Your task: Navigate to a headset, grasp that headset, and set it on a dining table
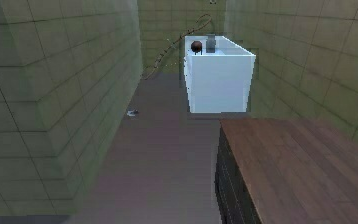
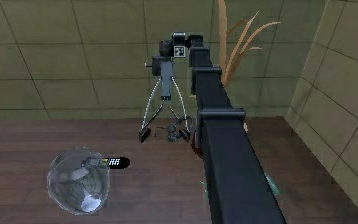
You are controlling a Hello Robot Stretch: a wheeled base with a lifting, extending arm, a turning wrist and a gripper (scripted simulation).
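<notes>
The dark two-finger gripper (image 2: 163, 118) hangs near the brown wooden countertop's (image 2: 47, 135) back edge, where a small dark wiry thing (image 2: 177, 131), probably the headset, lies; whether the gripper holds anything cannot be told. A misjudged grasp could shove that thing against the tiled wall (image 2: 67, 60).
</notes>
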